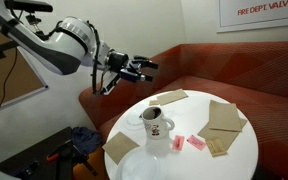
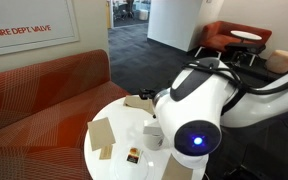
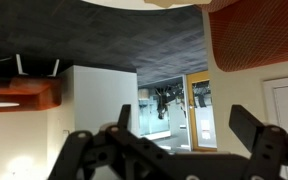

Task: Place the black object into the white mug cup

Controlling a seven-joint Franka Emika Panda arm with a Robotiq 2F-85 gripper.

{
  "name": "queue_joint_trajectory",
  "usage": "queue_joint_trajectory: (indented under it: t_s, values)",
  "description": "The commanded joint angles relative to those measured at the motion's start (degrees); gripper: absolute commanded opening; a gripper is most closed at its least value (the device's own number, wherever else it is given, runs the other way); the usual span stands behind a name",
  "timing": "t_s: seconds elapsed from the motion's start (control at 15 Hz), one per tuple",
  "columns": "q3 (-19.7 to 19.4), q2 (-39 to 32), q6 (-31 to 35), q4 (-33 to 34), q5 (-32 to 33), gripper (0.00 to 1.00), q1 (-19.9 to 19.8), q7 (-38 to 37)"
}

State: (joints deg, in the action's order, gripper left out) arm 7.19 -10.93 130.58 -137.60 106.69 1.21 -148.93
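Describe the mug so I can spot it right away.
Find the round white table in front of the red couch. Near its middle stands the white mug: the only upright thing there, among flat brown napkins and pink packets.

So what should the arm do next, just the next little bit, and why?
Probably keep the gripper over the table and tilt it downward. It hangs open high above the table, pointing sideways, and the wrist view shows mostly floor and room, with nothing between its fingers. The white mug stands on the table. I cannot make out the black object in these views.
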Motion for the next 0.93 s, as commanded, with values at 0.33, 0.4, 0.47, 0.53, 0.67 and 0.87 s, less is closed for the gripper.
queue_joint_trajectory:
  t_s: [0.33,0.4,0.47,0.53,0.67,0.87]
  values:
    - [-5.69,8.65,19.31,-5.13,2.64,1.0,-4.14,1.27]
    - [-6.37,9.24,21.4,-5.32,2.78,1.0,-4.52,1.66]
    - [-7.05,9.91,23.29,-5.51,2.44,1.0,-4.76,2.42]
    - [-7.54,10.2,25.7,-5.51,3.0,1.0,-5.48,2.8]
    - [-8.86,11.16,30.08,-5.72,2.54,1.0,-6.24,5.17]
    - [-10.86,11.99,37.52,-5.76,1.43,1.0,-7.51,9.92]
